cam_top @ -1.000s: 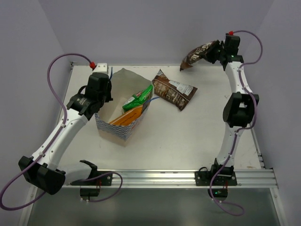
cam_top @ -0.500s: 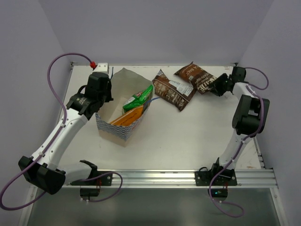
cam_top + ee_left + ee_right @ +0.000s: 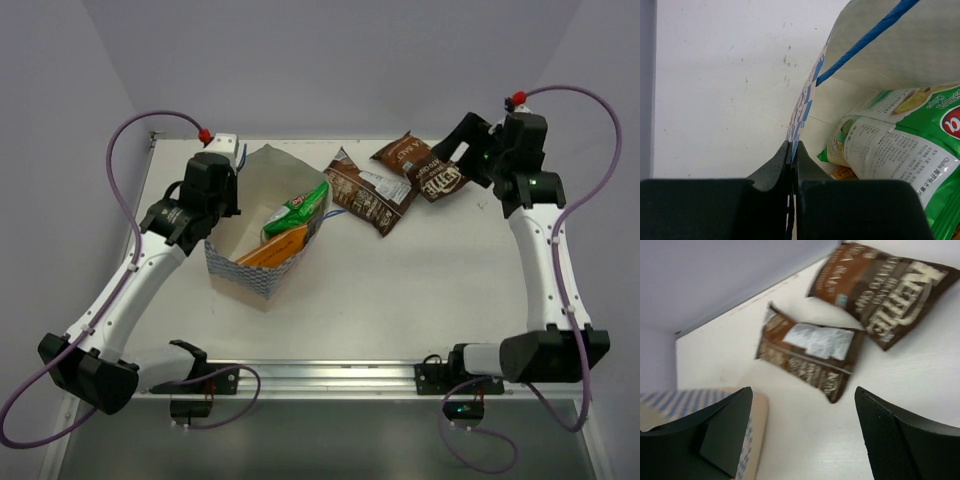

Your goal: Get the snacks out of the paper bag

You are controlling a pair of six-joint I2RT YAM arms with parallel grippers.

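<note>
The paper bag (image 3: 252,262) stands upright at the left of the table, mouth open upward. A green-and-white snack packet (image 3: 300,207) and an orange one (image 3: 276,247) lie inside it. My left gripper (image 3: 222,192) is shut on the bag's wall (image 3: 801,116), with the green packet (image 3: 900,137) just inside. Two dark brown packets (image 3: 368,194) (image 3: 422,167) lie side by side on the table at the back. My right gripper (image 3: 448,150) hovers open and holds nothing beside the right-hand one (image 3: 885,290); the other (image 3: 810,357) lies ahead of its fingers.
A blue cord handle (image 3: 865,40) crosses the bag's mouth. The table's back edge and wall (image 3: 730,280) run close behind the brown packets. Bare tabletop (image 3: 400,290) stretches between the bag and the right arm.
My right gripper brought the second brown packet down beside the first, opened and let it go, then pulled up and back. The left gripper has kept its hold on the bag.
</note>
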